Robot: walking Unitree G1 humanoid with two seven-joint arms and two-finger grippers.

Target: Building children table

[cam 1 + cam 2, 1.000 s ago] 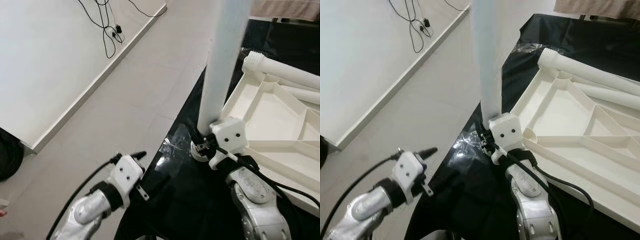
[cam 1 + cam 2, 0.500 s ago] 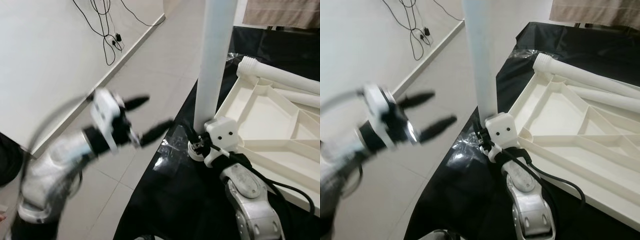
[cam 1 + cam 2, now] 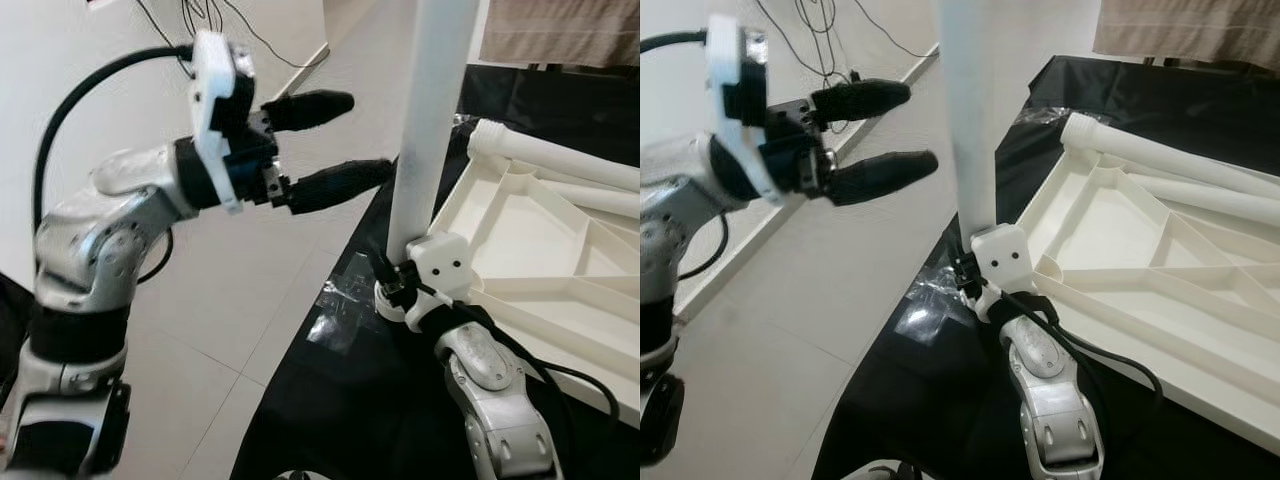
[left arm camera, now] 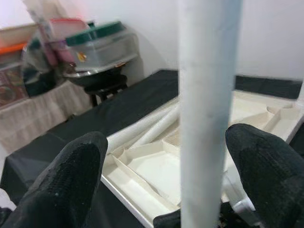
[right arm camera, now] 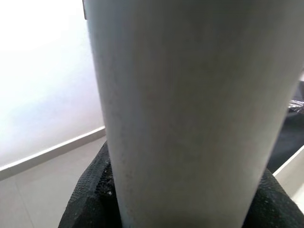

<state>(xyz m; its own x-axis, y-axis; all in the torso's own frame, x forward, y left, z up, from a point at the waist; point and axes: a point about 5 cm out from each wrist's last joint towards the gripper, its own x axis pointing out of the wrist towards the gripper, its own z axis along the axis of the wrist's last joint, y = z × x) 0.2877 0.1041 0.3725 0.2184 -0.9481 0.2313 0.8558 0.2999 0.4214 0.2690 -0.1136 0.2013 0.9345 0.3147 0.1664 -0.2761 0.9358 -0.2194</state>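
Note:
A white round table leg (image 3: 428, 120) stands upright at the near corner of the upturned white tabletop (image 3: 560, 250), which lies on a black cloth. My right gripper (image 3: 392, 290) is shut on the foot of that leg, its fingers (image 5: 92, 199) pressed on both sides. My left gripper (image 3: 335, 140) is raised and open just left of the leg, at mid height, apart from it. The leg (image 4: 206, 114) stands between its two black fingertips (image 4: 71, 175) in the left wrist view. Two more white legs (image 3: 560, 155) lie on the far side of the tabletop.
The black cloth (image 3: 350, 400) covers a table under the tabletop, with a crumpled clear plastic bag (image 3: 340, 310) on it. Pale floor tiles (image 3: 270, 260) stretch to the left up to a white wall with black cables (image 3: 820, 20). A beige fabric (image 3: 560, 30) hangs at the back.
My left arm has swung up from low near the table to mid height beside the leg, fingers open. The camera view shifted slightly. The right gripper kept its hold.

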